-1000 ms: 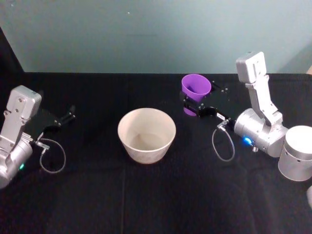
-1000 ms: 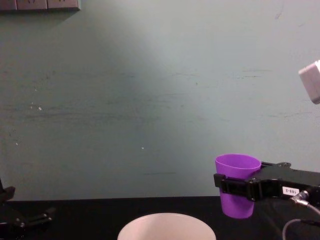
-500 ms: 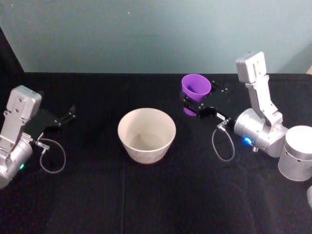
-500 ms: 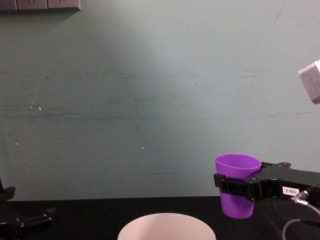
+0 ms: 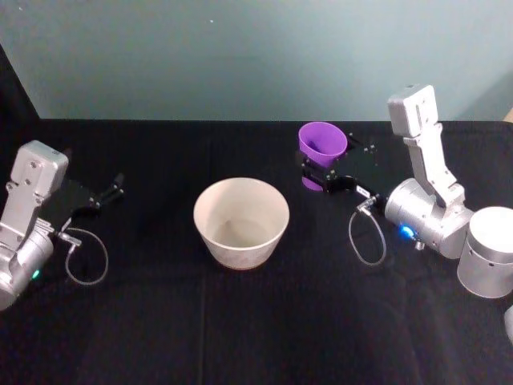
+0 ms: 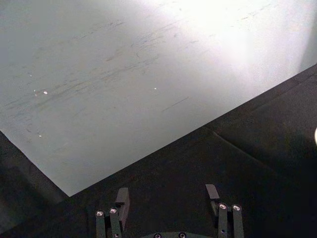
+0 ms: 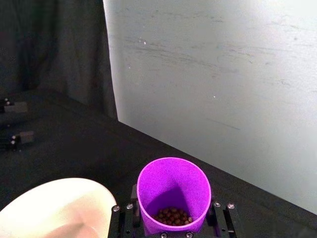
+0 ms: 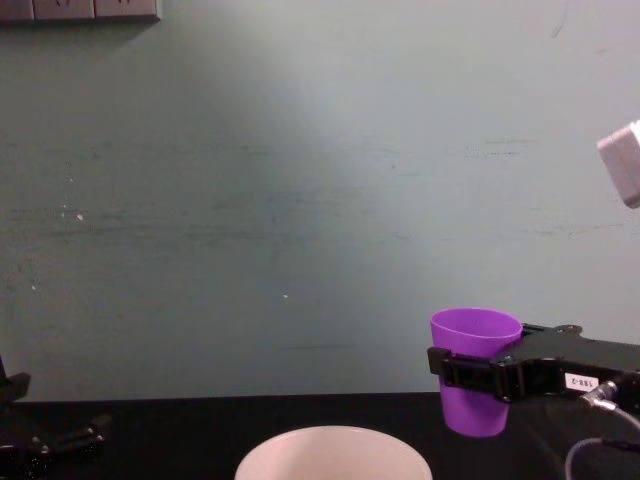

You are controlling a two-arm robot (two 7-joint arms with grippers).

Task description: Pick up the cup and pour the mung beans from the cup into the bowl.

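Two tools, one of each vessel. At nine o'clock from the one pale bowl (image 5: 240,247), well apart: left tool (image 5: 107,192), released, fingers spread over black tabletop (image 5: 160,321). Bowl upright at centre. At two o'clock from it, near but not touching: one purple cup (image 5: 322,143), upright, mung beans (image 7: 172,216) at its bottom, gripped around its lower half by right tool (image 5: 321,178). Bare tabletop between bowl and cup. One grey cable loop (image 5: 350,237) at five o'clock of the cup.

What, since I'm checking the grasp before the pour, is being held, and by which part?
The right tool grips the upright purple cup around its side wall, about mid-height. The left tool is open and empty.
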